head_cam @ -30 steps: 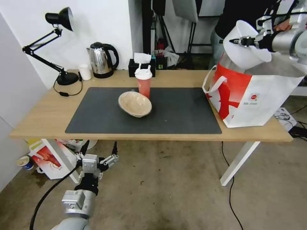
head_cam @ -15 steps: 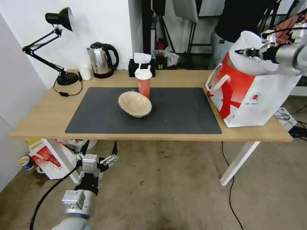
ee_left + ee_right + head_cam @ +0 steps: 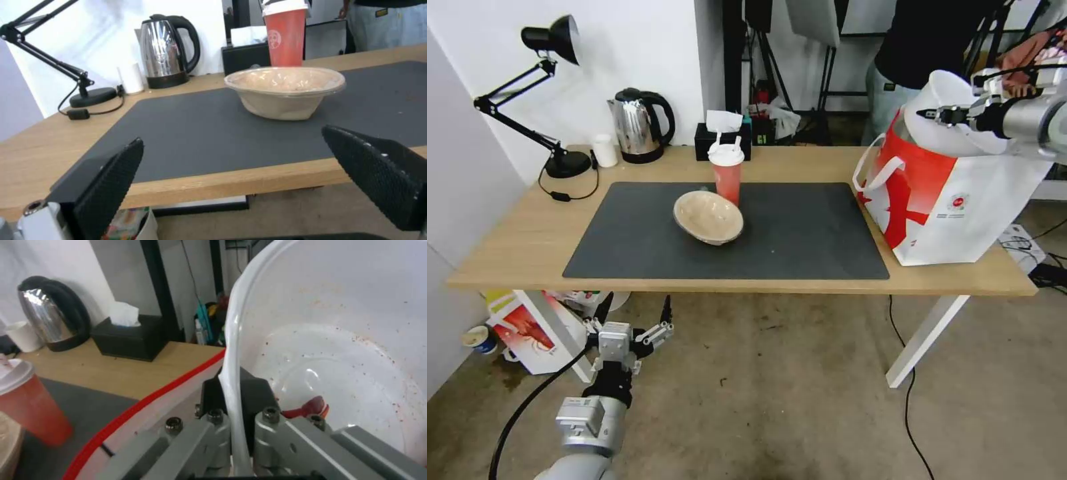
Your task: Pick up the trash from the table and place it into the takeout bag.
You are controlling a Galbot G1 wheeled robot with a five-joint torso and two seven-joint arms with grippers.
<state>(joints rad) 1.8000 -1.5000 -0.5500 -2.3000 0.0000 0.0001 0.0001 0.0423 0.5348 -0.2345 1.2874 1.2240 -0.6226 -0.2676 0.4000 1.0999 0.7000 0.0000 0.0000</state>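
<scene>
White round bowl (image 3: 944,110), flecked red inside with a crayfish scrap (image 3: 311,406) near its base, tilted on edge above the open mouth of the takeout bag (image 3: 954,200), its lower part sunk below the bag's top edge; the right gripper (image 3: 937,113) has its jaws pinched tight on the bowl's rim, one finger inside and one outside the wall. Takeout bag: boxy, white with a red side panel and white strap handles, standing at the right end of the table (image 3: 507,253), just beside the dark grey mat (image 3: 800,233). Red cup (image 3: 728,172) with white lid and straws: upright at the mat's far edge, in front of the black tissue box (image 3: 704,141). Beige paper bowl (image 3: 708,217): on the mat, just before the cup. Left gripper (image 3: 634,327): low in front of the table's near edge, jaws spread wide, holding nothing. Kettle (image 3: 639,127), small white cup (image 3: 604,150) and black desk lamp (image 3: 550,40): far left corner of the table.
</scene>
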